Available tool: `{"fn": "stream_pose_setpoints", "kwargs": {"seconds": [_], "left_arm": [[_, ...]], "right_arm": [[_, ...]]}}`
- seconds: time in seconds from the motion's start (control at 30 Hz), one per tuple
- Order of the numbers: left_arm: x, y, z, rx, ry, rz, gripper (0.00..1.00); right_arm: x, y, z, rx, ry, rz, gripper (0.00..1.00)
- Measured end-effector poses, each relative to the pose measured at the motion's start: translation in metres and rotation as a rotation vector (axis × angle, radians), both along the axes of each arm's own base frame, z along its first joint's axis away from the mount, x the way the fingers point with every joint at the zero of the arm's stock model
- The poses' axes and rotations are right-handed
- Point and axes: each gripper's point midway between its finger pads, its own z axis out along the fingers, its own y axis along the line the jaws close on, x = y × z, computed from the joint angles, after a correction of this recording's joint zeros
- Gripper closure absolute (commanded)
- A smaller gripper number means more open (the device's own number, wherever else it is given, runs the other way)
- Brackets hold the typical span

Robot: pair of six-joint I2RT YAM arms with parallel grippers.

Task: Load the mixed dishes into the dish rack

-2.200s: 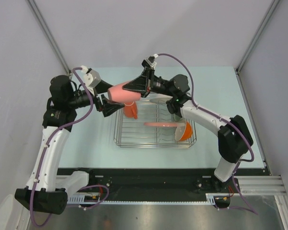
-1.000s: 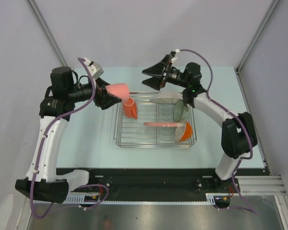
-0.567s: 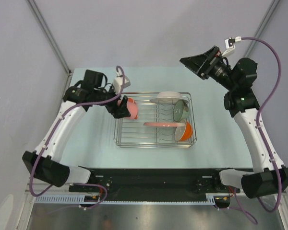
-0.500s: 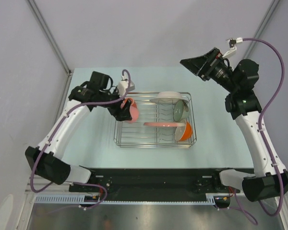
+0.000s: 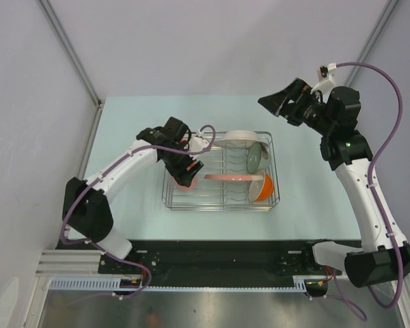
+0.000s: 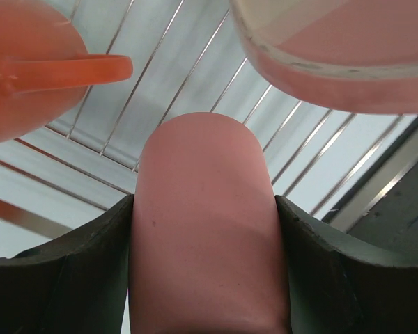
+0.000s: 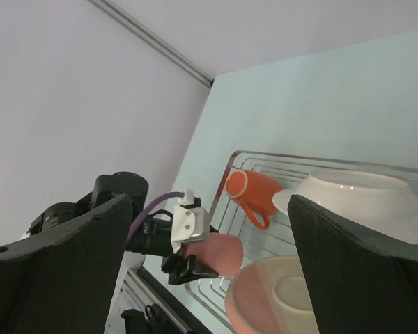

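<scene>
My left gripper (image 5: 185,172) is shut on the salmon-pink handleless cup (image 6: 205,229). It holds the cup low over the left half of the dish rack (image 5: 172,202); I cannot tell whether the cup touches the wires. The orange mug (image 6: 28,62) lies just behind the cup. The salmon-pink plate (image 5: 227,178) is right of it. The white plate (image 5: 240,139), the grey-green bowl (image 5: 255,158) and the orange bowl (image 5: 262,188) sit in the rack's right half. My right gripper (image 5: 274,102) hangs open and empty, high above the back right of the table.
The rack stands mid-table on the pale blue tabletop (image 5: 130,116). Grey walls close in the left, back and right sides. My left arm (image 5: 133,160) stretches across the table left of the rack. Upright wire tines (image 5: 225,160) rise in the rack's middle.
My left arm has swung the cup down from the rack's back left corner into the rack's left half, in front of the mug. The right arm stays raised and has moved toward the back right, its gripper now open.
</scene>
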Motion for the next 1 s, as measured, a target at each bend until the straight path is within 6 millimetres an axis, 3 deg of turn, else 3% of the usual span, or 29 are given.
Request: {"fn": "stream_pose_setpoints", "kwargs": {"seconds": [0.2,0.57,0.77,0.87,0.9,1.0], "left_arm": [[0.004,0.007,-0.034,0.115,0.013,0.004,1.00],[0.017,0.007,-0.061,0.182,-0.019,0.013,1.00],[0.017,0.003,-0.071,0.192,-0.018,0.003,0.91],[0.018,0.002,-0.071,0.187,-0.022,0.005,0.83],[0.018,0.001,-0.072,0.185,-0.023,0.008,0.60],[0.018,0.000,-0.072,0.182,-0.025,0.009,0.36]], "right_arm": [[0.004,-0.009,-0.013,-0.023,0.025,-0.024,0.00],[0.010,-0.025,-0.035,-0.040,0.078,-0.066,0.00],[0.010,-0.029,-0.036,-0.040,0.083,-0.076,0.00],[0.010,-0.029,-0.036,-0.040,0.083,-0.076,0.00],[0.010,-0.029,-0.037,-0.040,0.084,-0.075,0.00],[0.010,-0.028,-0.040,-0.040,0.091,-0.072,0.00]]}}
